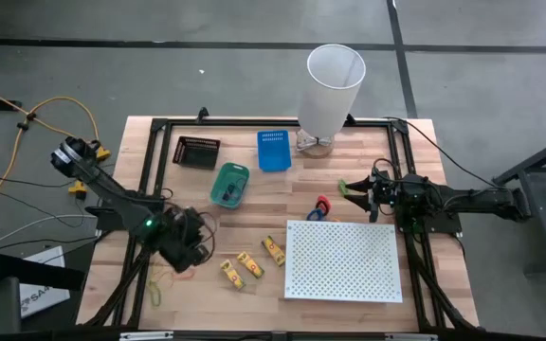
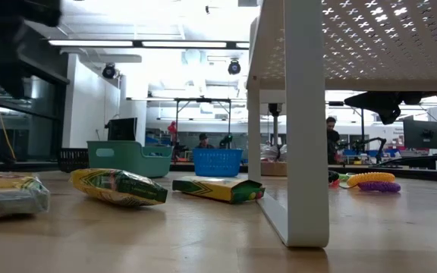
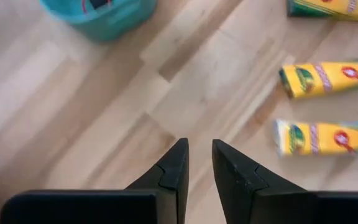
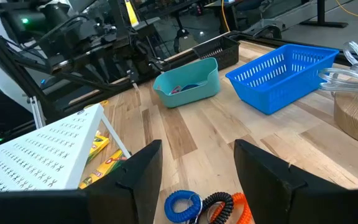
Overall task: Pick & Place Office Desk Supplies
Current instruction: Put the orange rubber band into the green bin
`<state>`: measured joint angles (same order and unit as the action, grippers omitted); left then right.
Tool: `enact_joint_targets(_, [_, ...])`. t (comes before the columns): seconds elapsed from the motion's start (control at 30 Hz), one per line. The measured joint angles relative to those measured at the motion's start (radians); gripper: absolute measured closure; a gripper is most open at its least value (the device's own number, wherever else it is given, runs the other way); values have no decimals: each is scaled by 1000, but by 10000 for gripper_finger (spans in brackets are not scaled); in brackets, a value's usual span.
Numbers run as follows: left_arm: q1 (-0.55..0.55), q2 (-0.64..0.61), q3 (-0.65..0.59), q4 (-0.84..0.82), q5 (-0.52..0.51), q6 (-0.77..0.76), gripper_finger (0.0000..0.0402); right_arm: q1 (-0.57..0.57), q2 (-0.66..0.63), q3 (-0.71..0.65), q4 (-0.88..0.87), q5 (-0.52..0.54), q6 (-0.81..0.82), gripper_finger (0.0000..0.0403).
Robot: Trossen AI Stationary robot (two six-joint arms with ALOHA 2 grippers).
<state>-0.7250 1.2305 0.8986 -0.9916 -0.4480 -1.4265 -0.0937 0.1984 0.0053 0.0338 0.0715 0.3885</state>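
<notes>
Three yellow-and-red packs (image 1: 250,264) lie flat on the wooden table left of the white perforated board (image 1: 342,260); the left wrist view shows them (image 3: 325,78) ahead of my left gripper (image 3: 199,146). That gripper (image 1: 195,248) hovers over bare wood between the packs and the teal basket (image 1: 228,183), its fingers a narrow gap apart with nothing between them. My right gripper (image 4: 197,149) waits partly open and empty at the table's right (image 1: 349,188). Small coiled bands, blue (image 4: 182,204) and black-orange (image 4: 225,205), lie on the table just before it.
The tall white bin (image 1: 333,80) stands at the far edge, with a blue basket (image 1: 273,149) and a black basket (image 1: 195,151) to its left. The teal basket holds a few small items (image 4: 182,89). Thin loops (image 1: 157,284) lie near the left front corner.
</notes>
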Motion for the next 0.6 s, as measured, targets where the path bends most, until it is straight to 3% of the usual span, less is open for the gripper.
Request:
enact_joint_targets(0.3, [-186, 76, 0, 9, 24, -262, 334, 0, 0, 0, 0, 0, 0, 215])
enact_joint_targets(0.6, [-311, 150, 0, 162, 102, -277, 334, 0, 0, 0, 0, 0, 0, 215])
